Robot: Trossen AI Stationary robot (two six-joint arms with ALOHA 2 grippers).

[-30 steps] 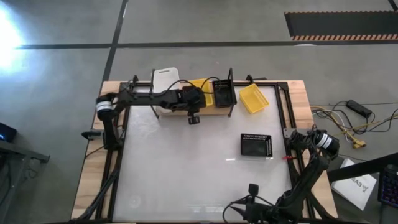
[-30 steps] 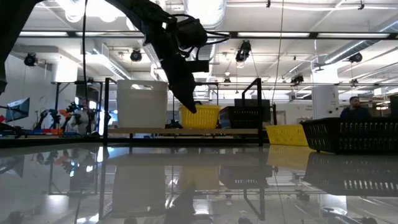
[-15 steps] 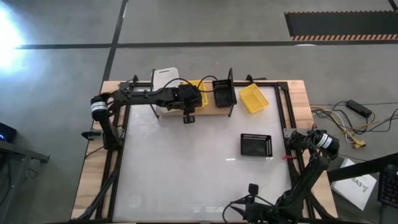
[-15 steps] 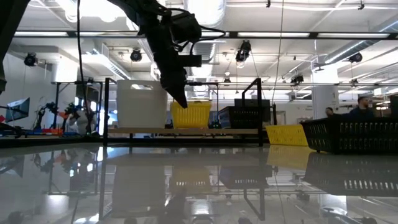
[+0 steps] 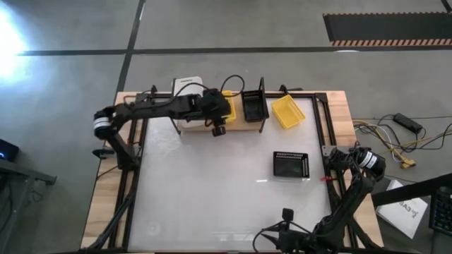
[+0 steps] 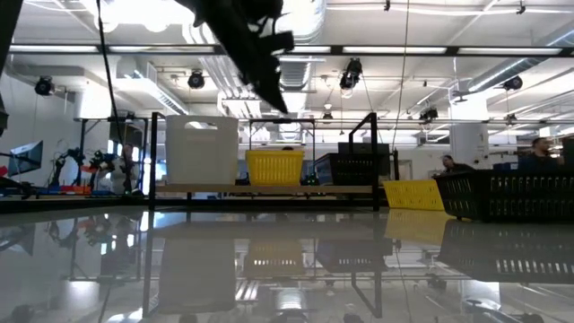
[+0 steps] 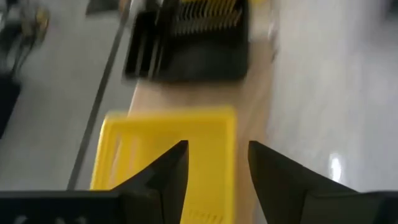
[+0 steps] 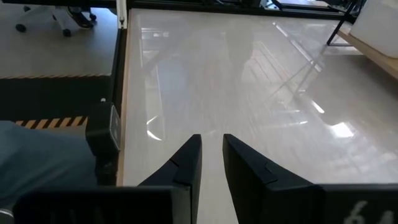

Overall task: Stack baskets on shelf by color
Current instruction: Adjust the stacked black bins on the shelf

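Note:
The shelf [image 5: 244, 125] stands along the far edge and bears a white basket [image 6: 202, 148] at its left, a yellow basket [image 6: 273, 168] in the middle and a black basket [image 6: 354, 168] at its right, each resting on its bottom on the plank [image 7: 252, 93]. My left gripper [image 7: 217, 162] hangs open above the yellow basket [image 7: 168, 155], clear of it; in the low view my left gripper [image 6: 280, 100] shows well above the basket's rim. My right gripper [image 8: 211, 149] waits near the table's front edge, its fingers a little apart with nothing between them.
A second yellow basket [image 5: 288, 111] lies on the table just right of the shelf's end frame. Another black basket [image 5: 291, 164] sits on the table's right half. The near and left parts of the white tabletop [image 5: 198, 190] are free room.
My left gripper has opened, let go of the yellow basket and risen. The yellow basket, held tilted a second ago, now sits level on the shelf between the white and black baskets.

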